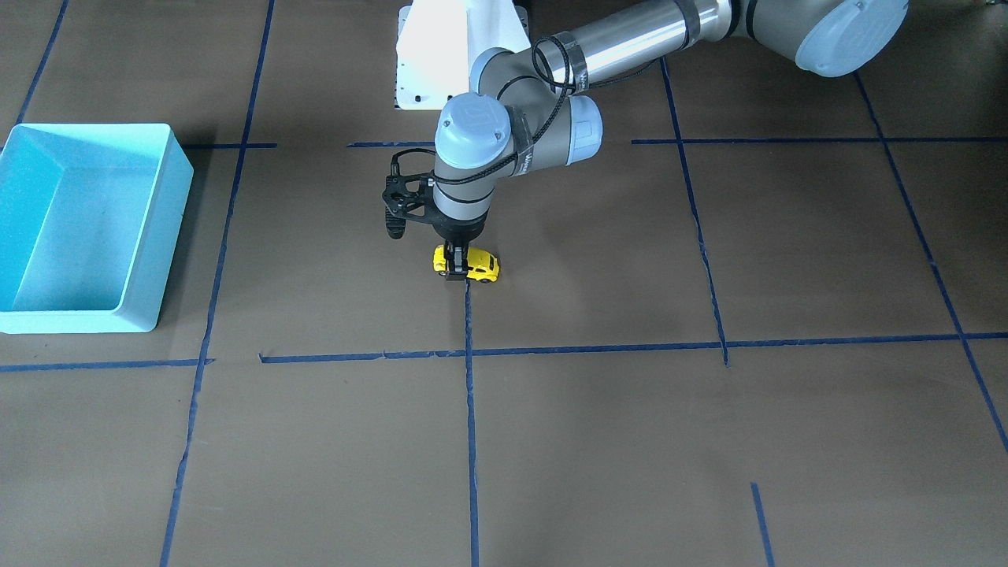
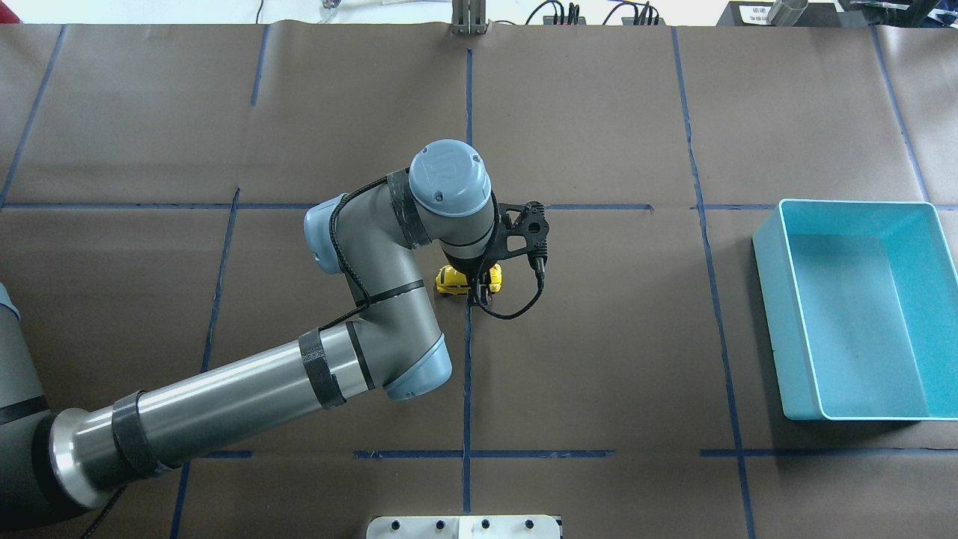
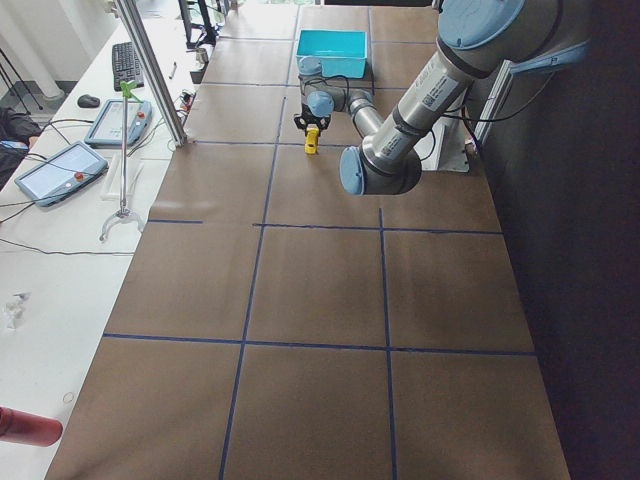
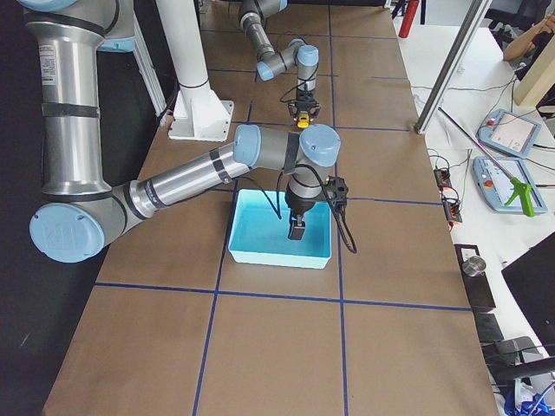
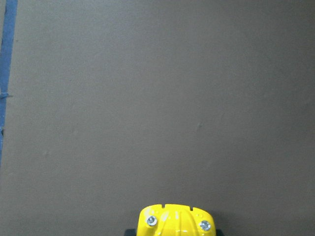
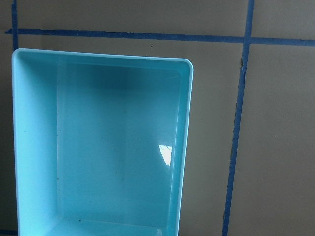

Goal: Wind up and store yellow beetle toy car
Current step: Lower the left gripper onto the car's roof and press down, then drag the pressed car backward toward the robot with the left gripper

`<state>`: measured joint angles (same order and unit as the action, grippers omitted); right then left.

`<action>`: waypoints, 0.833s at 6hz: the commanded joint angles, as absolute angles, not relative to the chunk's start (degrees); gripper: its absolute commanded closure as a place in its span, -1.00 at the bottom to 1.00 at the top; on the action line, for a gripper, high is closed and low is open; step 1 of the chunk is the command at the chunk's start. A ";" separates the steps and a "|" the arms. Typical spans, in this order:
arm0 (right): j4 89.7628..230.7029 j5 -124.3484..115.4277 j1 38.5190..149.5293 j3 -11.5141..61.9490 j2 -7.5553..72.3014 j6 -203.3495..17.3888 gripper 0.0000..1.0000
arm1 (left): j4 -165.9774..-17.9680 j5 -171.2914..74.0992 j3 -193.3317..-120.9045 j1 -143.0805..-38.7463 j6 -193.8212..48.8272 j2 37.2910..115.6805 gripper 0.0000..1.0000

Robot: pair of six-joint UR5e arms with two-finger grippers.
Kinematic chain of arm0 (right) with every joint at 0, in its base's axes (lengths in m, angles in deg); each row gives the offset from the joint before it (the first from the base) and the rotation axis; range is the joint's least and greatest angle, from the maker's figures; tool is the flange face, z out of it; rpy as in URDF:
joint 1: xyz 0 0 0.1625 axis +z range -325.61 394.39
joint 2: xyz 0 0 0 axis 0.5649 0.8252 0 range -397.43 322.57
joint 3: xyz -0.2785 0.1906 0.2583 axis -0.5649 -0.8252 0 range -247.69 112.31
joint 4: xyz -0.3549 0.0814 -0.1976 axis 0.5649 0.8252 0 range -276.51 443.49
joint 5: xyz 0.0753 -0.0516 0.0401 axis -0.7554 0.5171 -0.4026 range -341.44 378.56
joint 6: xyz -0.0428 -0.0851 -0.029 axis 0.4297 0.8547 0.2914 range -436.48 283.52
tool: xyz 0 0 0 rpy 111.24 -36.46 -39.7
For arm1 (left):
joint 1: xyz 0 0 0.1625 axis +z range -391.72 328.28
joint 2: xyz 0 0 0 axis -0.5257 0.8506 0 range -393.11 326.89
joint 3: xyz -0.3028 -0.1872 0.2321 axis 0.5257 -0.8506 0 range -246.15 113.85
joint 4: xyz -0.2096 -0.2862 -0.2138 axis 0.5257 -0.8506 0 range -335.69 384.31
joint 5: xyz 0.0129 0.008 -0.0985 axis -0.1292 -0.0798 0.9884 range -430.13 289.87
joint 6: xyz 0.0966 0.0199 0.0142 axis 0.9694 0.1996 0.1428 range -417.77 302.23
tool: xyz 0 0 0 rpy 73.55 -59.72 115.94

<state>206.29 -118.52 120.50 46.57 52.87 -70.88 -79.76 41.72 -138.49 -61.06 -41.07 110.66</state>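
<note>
One arm's on it: your left gripper (image 1: 454, 266) pinches the yellow beetle toy car (image 1: 480, 266) crosswise at centre frame, car lying left-right.

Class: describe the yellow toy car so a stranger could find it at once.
Start at the middle of the brown table. There the left gripper holds the yellow toy car: tiny, rounded, bright yellow, unlike the big light blue bin off to one side.
</note>
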 commanded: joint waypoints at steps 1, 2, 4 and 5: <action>206.36 -115.33 120.44 42.28 52.40 -70.07 -1.00 | -80.54 43.58 -138.48 -62.12 -41.07 109.37 0.91; 206.18 -112.34 120.44 42.70 50.13 -69.98 -1.00 | -80.63 46.91 -138.48 -63.78 -41.07 108.49 0.92; 206.01 -113.01 120.44 42.43 49.13 -69.28 -1.00 | -82.12 48.43 -138.66 -64.59 -41.07 106.82 0.92; 204.79 -112.58 120.44 41.39 49.14 -65.79 -1.00 | -82.82 48.44 -139.01 -64.50 -41.07 105.94 0.92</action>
<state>205.63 -112.88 120.44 42.04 49.18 -68.26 -82.12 48.27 -138.75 -64.48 -41.07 106.79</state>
